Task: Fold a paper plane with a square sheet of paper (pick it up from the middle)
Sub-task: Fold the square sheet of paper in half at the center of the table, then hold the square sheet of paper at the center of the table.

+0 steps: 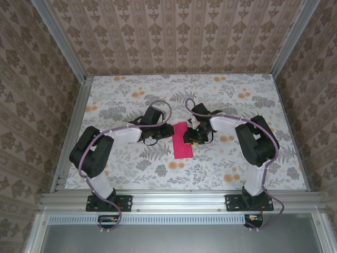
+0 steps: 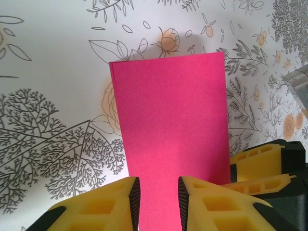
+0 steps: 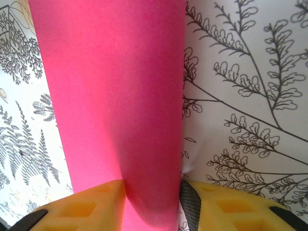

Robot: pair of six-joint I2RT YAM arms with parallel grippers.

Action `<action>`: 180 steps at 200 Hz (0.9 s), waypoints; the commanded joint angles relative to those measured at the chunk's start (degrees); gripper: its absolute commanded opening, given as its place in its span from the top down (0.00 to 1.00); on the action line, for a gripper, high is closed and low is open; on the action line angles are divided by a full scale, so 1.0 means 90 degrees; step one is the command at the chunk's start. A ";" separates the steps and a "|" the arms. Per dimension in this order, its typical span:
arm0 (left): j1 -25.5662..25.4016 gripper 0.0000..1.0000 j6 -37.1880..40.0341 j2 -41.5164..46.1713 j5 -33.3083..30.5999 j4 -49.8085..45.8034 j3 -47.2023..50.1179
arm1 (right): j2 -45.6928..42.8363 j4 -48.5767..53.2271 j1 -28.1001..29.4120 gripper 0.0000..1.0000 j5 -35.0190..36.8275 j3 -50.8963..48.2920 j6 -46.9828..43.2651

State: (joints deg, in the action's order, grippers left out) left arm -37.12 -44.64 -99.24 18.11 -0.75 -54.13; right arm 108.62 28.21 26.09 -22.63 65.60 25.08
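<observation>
The square sheet of paper (image 1: pixel 181 143) lies at the table's middle, magenta-pink and folded over into a narrow rectangle. My left gripper (image 1: pixel 164 132) is at its left edge. In the left wrist view the sheet (image 2: pixel 171 120) runs flat under my left gripper (image 2: pixel 159 186), whose jaws stand apart with pink showing in the gap. My right gripper (image 1: pixel 191 138) is at the sheet's right side. In the right wrist view a rounded bulge of the sheet (image 3: pixel 115 96) sits between the fingers of my right gripper (image 3: pixel 153 186), both pads touching it.
The table carries a floral cloth (image 1: pixel 158 168) with grey leaves and small orange flowers. The right gripper's yellow fingers (image 2: pixel 260 159) show at the right of the left wrist view. Aluminium frame rails (image 1: pixel 73 121) and patterned walls close in the table.
</observation>
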 commanded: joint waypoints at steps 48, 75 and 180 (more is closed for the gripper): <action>-0.0094 0.73 0.0009 -0.0318 0.0161 -0.0001 -0.0294 | 0.0567 0.0457 0.0040 0.59 0.1039 -0.0130 -0.0241; -0.0132 0.75 0.0007 -0.0407 0.0236 0.0010 -0.0354 | 0.0559 0.0469 0.0041 0.59 0.1079 -0.0133 -0.0246; -0.0257 0.82 0.0030 -0.0794 0.0411 -0.0113 -0.0583 | 0.0669 0.0489 0.0041 0.58 0.1128 -0.0107 -0.0172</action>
State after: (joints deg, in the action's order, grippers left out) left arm -39.03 -44.64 -105.23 20.82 -0.82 -57.91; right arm 109.14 29.58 26.63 -21.21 66.61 24.10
